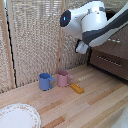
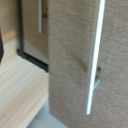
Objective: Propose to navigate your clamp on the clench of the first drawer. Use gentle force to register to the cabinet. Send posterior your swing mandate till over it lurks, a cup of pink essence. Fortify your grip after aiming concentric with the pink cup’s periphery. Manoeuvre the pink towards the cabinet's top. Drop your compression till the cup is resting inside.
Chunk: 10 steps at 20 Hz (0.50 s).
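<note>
The pink cup (image 1: 63, 78) stands upright on the light wooden table, right beside a blue mug (image 1: 45, 81). The dark-brown cabinet (image 1: 112, 62) is at the exterior view's right, largely covered by my white arm (image 1: 90, 22), which reaches toward it well above the cups. The cabinet's top is hidden. The arm hides my clamp in the exterior view. The wrist view is blurred and filled by a brown drawer front (image 2: 70, 65) with a silver bar handle (image 2: 95, 55), very close. A second drawer's handle (image 2: 41, 15) shows beyond. I cannot tell which drawer is which.
A yellow object (image 1: 76, 88) lies on the table just beside the pink cup, toward the exterior view's right. A white patterned plate (image 1: 17, 116) sits at the front left. A bamboo screen (image 1: 35, 35) backs the scene.
</note>
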{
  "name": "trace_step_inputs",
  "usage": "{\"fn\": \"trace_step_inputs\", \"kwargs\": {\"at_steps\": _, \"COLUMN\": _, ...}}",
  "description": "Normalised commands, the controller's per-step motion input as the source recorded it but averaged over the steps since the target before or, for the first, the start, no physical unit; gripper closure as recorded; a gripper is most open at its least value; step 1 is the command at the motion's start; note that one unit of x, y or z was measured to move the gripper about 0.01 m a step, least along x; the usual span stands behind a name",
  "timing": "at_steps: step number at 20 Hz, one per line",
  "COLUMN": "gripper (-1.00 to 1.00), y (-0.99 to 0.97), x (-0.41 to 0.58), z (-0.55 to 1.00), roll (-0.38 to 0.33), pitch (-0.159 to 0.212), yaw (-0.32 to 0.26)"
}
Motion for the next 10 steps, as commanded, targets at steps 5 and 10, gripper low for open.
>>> {"fn": "trace_step_inputs", "kwargs": {"at_steps": 5, "gripper": -1.00, "y": 0.18, "x": 0.205, "z": 0.00, "roll": 0.375, "pitch": 0.051, "yaw": -0.198}}
{"fn": "trace_step_inputs", "kwargs": {"at_steps": 10, "gripper": -1.00, "y": 0.15, "x": 0.221, "z": 0.00, "roll": 0.368, "pitch": 0.011, "yaw": -0.203}}
